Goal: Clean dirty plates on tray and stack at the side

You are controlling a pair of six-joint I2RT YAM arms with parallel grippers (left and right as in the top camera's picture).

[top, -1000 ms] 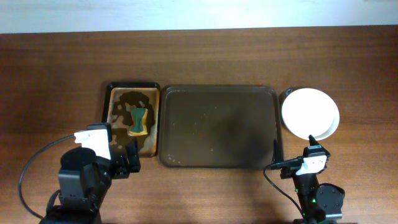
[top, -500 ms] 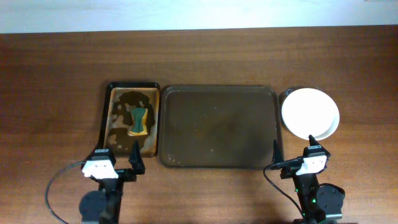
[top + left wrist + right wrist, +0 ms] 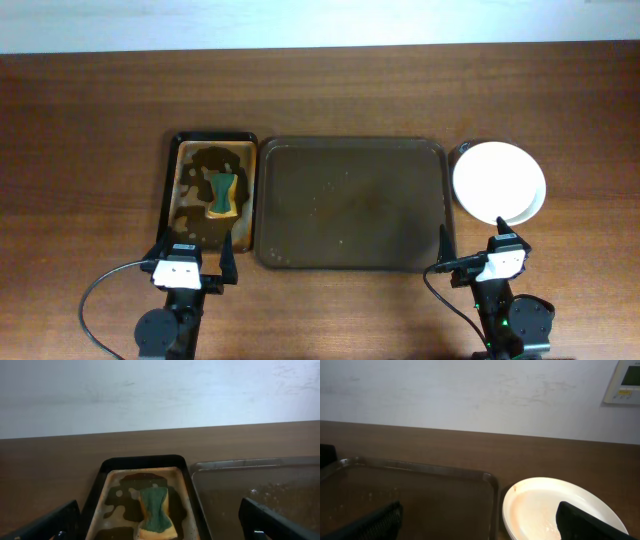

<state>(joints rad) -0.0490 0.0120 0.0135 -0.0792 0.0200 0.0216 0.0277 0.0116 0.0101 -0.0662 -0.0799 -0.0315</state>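
The white plates (image 3: pixel 498 182) lie stacked on the table just right of the large dark brown tray (image 3: pixel 350 262), which holds no plates. In the right wrist view the top plate (image 3: pixel 545 505) shows a faint orange smear. My right gripper (image 3: pixel 470 240) is open and empty, held up at the tray's front right corner, in front of the stack; it also shows in the right wrist view (image 3: pixel 479 510). My left gripper (image 3: pixel 192 250) is open and empty at the front edge of the small tray, and shows in its own wrist view (image 3: pixel 159 510).
A smaller black-rimmed, brown-stained tray (image 3: pixel 170 190) with a green-yellow sponge (image 3: pixel 222 194) sits left of the large tray. The sponge (image 3: pixel 156 510) lies just ahead of my left fingers. A pale wall runs behind the table.
My left arm has drawn back and folded down; its gripper now points at the small tray from the front. The right arm, the plates and the trays have not moved.
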